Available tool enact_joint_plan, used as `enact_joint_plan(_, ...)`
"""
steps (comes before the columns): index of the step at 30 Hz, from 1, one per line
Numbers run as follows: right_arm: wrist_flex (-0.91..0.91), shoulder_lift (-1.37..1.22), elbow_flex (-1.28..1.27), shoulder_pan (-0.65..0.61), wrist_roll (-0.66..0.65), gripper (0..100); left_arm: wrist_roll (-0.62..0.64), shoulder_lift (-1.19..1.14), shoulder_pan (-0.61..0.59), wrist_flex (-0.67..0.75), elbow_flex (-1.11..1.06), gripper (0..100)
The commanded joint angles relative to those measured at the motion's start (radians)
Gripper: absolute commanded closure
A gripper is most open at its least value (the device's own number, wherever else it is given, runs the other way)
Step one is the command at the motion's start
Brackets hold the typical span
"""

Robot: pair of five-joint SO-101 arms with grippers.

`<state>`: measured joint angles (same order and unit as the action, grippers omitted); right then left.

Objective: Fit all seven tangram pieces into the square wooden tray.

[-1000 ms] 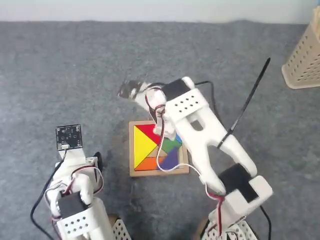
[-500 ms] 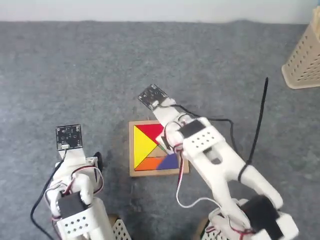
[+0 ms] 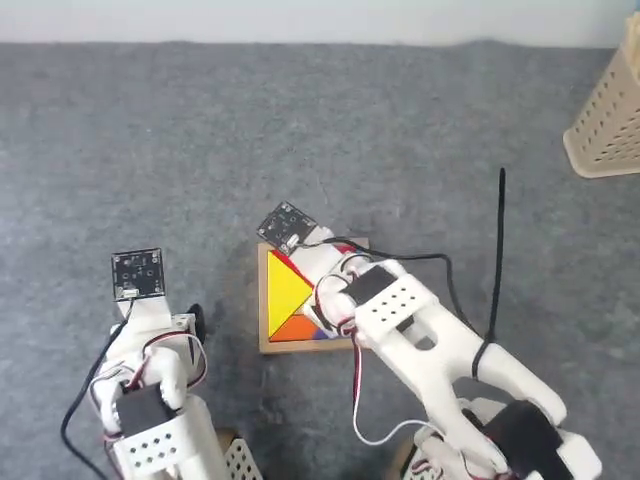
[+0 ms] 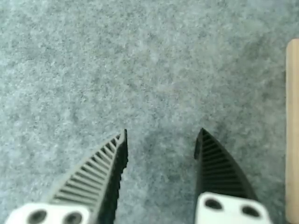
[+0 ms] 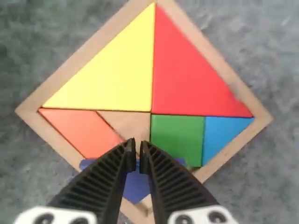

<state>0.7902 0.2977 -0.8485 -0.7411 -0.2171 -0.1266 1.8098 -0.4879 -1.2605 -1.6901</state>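
Right jaws together over unseated purple piece (image 5: pixel 136 186), lower centre; left jaws apart. Pressed off-centre, could jam on tray (image 5: pixel 236 142) rim.

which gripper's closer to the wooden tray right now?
Right. The right gripper is directly above the tray, shut over the purple piece near its rim. The left gripper is open over bare carpet, beside the tray.

White arms (image 3: pixel 430 345), black motors (image 3: pixel 140 408), ribbed black end effectors (image 4: pixel 161 140)
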Motion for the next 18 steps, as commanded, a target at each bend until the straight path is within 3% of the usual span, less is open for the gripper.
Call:
enact_joint_plan(1,-0.053,0.059,-0.011,-0.007,0.040,99.2,0.009,0.012,0.006,-0.003,0.005,77)
enact_joint_plan(12,-0.107,0.297,-0.164,-0.005,0.038,99.2,0.009,0.012,0.006,-0.003,0.005,77)
enact_joint_plan(18,-0.173,0.268,-0.235,-0.007,-0.006,99.2,0.009,0.012,0.006,-0.003,0.005,77)
